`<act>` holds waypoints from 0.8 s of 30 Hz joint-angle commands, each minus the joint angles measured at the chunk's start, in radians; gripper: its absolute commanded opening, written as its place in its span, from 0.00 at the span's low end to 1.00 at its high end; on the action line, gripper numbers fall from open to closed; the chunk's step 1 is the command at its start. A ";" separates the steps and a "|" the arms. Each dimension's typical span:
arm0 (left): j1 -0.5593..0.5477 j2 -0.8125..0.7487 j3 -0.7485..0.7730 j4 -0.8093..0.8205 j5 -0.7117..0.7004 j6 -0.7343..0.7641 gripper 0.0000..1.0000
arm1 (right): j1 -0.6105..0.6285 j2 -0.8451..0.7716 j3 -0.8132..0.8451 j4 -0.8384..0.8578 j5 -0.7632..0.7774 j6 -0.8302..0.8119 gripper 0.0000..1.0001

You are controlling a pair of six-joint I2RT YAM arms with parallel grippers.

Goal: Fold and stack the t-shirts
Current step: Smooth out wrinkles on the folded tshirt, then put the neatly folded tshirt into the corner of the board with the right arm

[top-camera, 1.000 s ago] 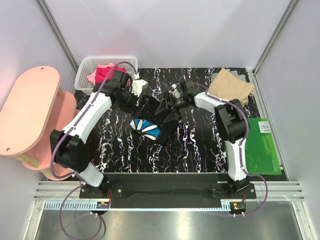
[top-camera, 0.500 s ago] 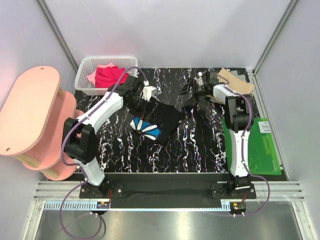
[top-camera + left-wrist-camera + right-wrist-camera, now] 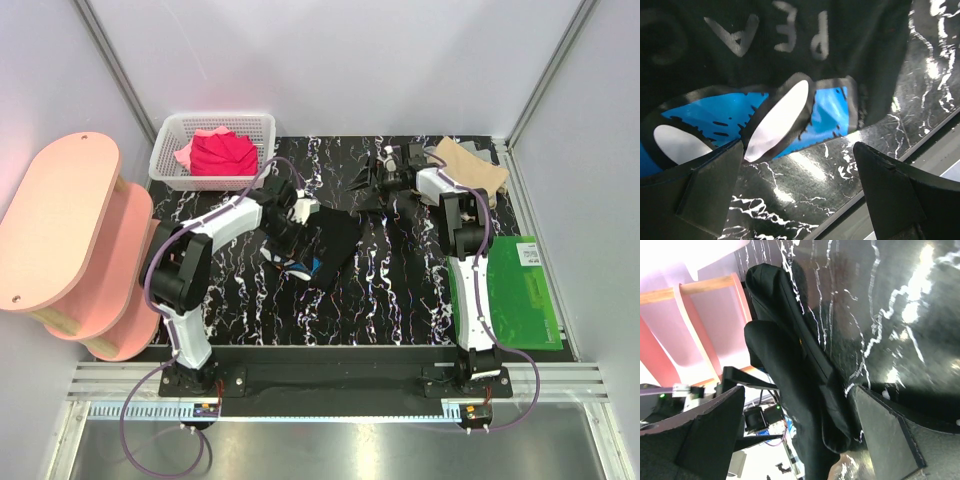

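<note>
The black t-shirt (image 3: 335,235) lies bunched at the table's middle, its blue-and-white daisy print (image 3: 297,266) at its near left. My left gripper (image 3: 300,207) is open at the shirt's left edge. In the left wrist view (image 3: 797,148) its jaws stand wide apart over the print (image 3: 775,112), holding nothing. My right gripper (image 3: 386,177) is open at the shirt's far right corner. In the right wrist view (image 3: 799,390) a fold of black shirt (image 3: 790,370) lies between the spread fingers. The tan t-shirt (image 3: 468,166) lies at the far right. Red and pink t-shirts (image 3: 222,153) sit in the basket.
A white mesh basket (image 3: 168,150) stands at the far left corner. A green board (image 3: 512,300) lies along the right edge. A pink three-tier shelf (image 3: 55,230) stands left of the table. Grey walls close the back and sides.
My left gripper came from the basket down to the black shirt's left edge. My right gripper moved back and right toward the tan shirt.
</note>
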 commanded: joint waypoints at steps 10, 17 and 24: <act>0.063 0.063 -0.050 0.076 0.048 -0.001 0.99 | 0.175 0.082 0.019 -0.139 0.081 -0.151 1.00; 0.088 -0.008 -0.110 0.079 0.022 0.049 0.99 | 0.242 0.033 -0.109 -0.119 0.093 -0.171 0.99; 0.115 -0.060 -0.121 0.069 0.010 0.081 0.99 | 0.291 -0.031 -0.268 -0.022 0.073 -0.126 0.77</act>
